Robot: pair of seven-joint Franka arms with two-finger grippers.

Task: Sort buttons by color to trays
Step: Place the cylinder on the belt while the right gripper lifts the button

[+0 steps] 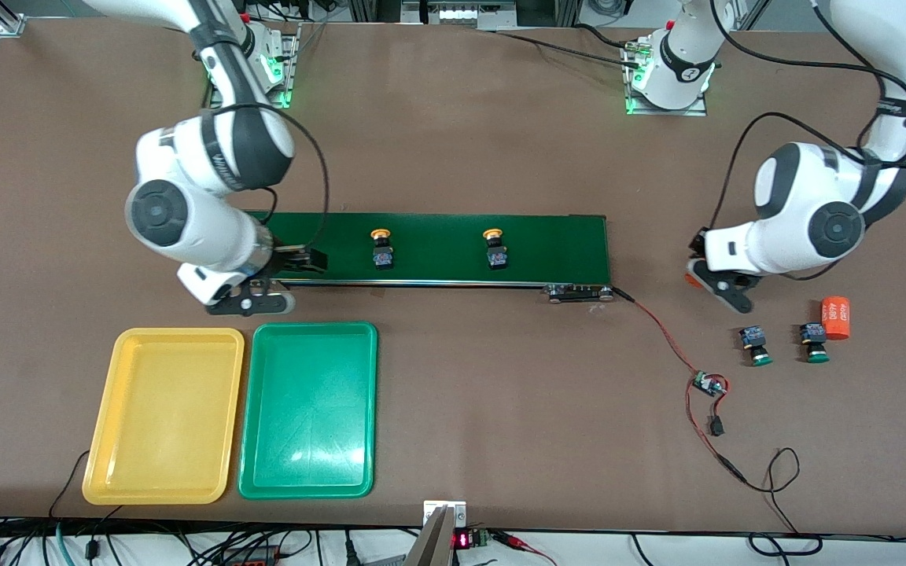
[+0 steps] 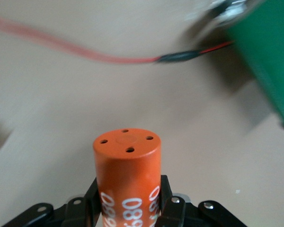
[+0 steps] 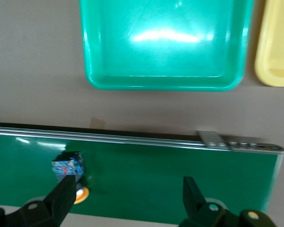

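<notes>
- Front view shows two yellow-capped buttons on the dark-green conveyor belt (image 1: 437,250): one (image 1: 381,248) nearer the right arm's end, the other (image 1: 495,248) toward the belt's middle.
- Right gripper (image 1: 296,263) hangs over the belt's end near the trays, its jaws spread wide and empty; in the right wrist view the nearer yellow-capped button (image 3: 68,170) sits just beside one fingertip (image 3: 64,196), not between the two.
- Left gripper (image 1: 716,279) is clamped on an orange cylinder (image 2: 127,175), above bare table off the belt's other end.
- Two green-capped buttons (image 1: 755,346) (image 1: 813,343) lie on the table near that gripper, beside a second orange cylinder (image 1: 837,317).
- Yellow tray (image 1: 163,483) and green tray (image 1: 307,483) sit side by side, nearer the front camera than the belt.
</notes>
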